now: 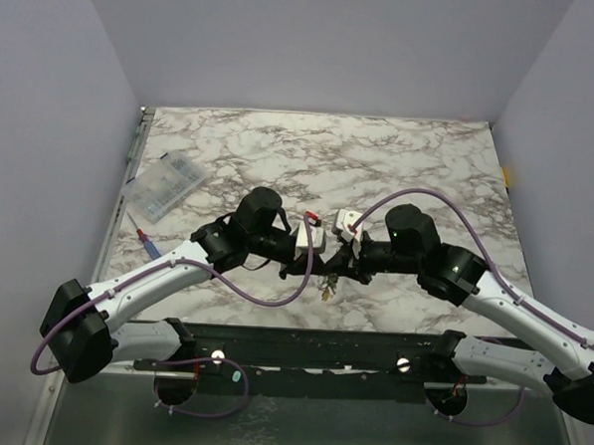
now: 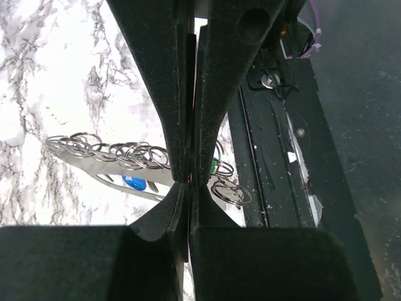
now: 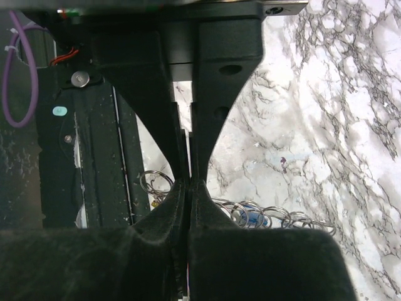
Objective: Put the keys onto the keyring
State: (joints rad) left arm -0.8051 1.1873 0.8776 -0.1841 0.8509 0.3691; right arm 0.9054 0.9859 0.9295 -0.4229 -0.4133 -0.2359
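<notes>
Left gripper (image 2: 191,179) and right gripper (image 3: 188,183) were found clenched with the keys (image 1: 325,287) held up between them, near centre; marbled table (image 1: 410,159) was enclosed by lilac walls (image 1: 316,44).

You have no text, number or brand here that can be read. The small teal sticker (image 3: 59,111) on the dark base rail (image 3: 94,157), at nine o'clock in the right wrist view, is too small to make out. The white tag (image 2: 291,157) at three o'clock in the left wrist view is blurred.
</notes>
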